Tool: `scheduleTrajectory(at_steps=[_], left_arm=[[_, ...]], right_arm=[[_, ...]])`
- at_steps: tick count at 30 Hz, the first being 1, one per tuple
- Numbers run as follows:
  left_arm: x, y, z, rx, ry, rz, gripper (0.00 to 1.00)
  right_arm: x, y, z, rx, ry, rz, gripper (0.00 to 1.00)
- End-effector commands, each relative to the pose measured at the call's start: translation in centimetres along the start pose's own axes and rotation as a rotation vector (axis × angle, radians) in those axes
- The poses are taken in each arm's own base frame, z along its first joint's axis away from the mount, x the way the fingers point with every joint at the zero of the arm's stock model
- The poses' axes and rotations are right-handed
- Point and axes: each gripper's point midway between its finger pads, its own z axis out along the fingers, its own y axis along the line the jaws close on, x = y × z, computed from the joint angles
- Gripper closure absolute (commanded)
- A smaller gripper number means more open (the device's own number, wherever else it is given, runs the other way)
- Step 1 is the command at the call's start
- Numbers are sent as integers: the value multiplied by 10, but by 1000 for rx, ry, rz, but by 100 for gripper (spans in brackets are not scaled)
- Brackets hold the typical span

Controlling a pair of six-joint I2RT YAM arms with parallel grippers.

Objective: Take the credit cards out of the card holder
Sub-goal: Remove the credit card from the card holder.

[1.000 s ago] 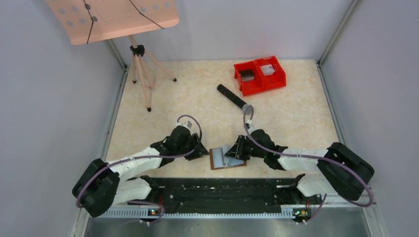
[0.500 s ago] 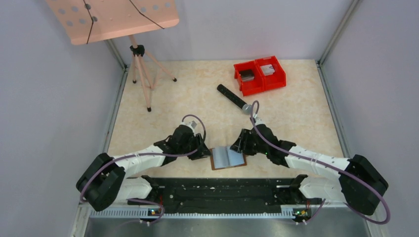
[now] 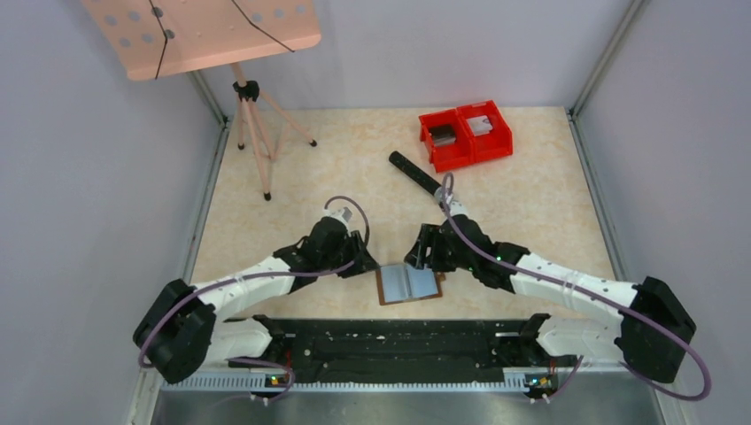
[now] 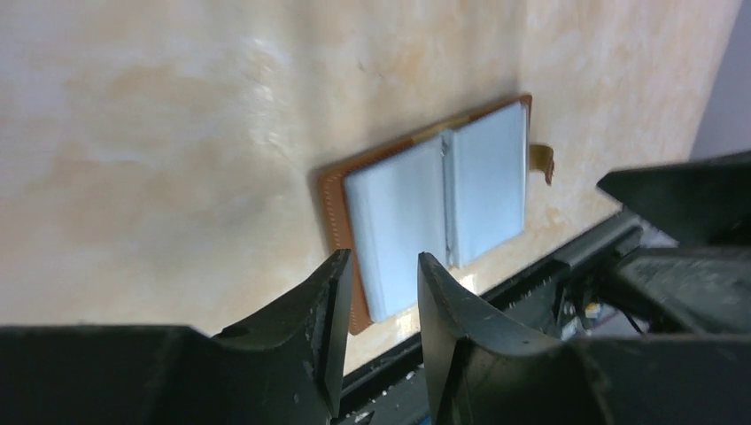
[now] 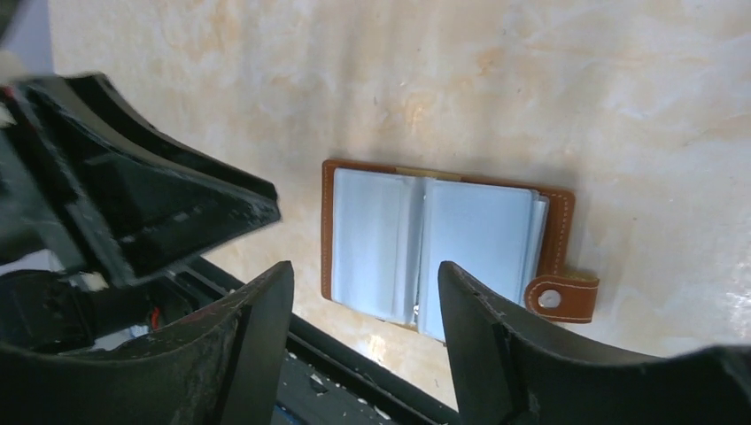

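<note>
The small flat brown leather card holder (image 3: pixel 408 284) lies open on the beige marbled table (image 3: pixel 531 204), close to the near edge, between the two grippers. No card is out, so the step is probably the approach to the first pocket. Next, the right gripper should reach over the card holder while the left draws away. The left gripper (image 4: pixel 383 266) hovers with a narrow gap, the right gripper (image 5: pixel 365 274) stands wide; both are empty.

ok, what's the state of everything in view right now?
card holder: lying open flat, grey-blue pockets up
snap tab: unfastened
left gripper: open, empty, beside the card holder's left edge
right gripper: open, empty, above the card holder
red twin bins: upright, a grey item in each
black cylinder: lying on its side
music stand: standing on its tripod
</note>
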Motion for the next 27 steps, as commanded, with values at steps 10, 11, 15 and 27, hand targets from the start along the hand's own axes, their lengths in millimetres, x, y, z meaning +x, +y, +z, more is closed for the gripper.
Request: scheduleTrajectory(at_steps=[10, 11, 15, 27], left_arm=[[-79, 34, -121, -200, -621, 2, 50], [-79, 35, -126, -198, -637, 1, 50], [-75, 42, -135, -199, -659, -6, 49], [-67, 44, -133, -175, -641, -15, 48]], right_arm=[[42, 35, 39, 215, 114, -271, 29], [44, 35, 43, 231, 119, -282, 28], [55, 32, 55, 275, 147, -329, 27], [75, 5, 70, 412, 207, -418, 28]])
